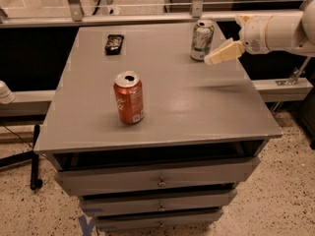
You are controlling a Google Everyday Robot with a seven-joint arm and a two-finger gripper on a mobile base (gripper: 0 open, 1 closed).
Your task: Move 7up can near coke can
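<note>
The 7up can [202, 39], white and green with a silver top, stands upright at the far right of the grey cabinet top [197, 102]. The coke can [129, 98], red-orange with white script, stands upright left of the middle, nearer the front edge. My gripper [216, 56] comes in from the right on a white arm [275, 32]. Its cream-coloured tip is just right of the 7up can and slightly in front of it, close beside it. It holds nothing that I can see.
A small black object [113, 44] lies at the far left of the cabinet top. The cabinet has drawers [157, 181] in its front. A metal rail [123, 18] runs behind the cabinet. A black stand base [34, 156] is on the floor at left.
</note>
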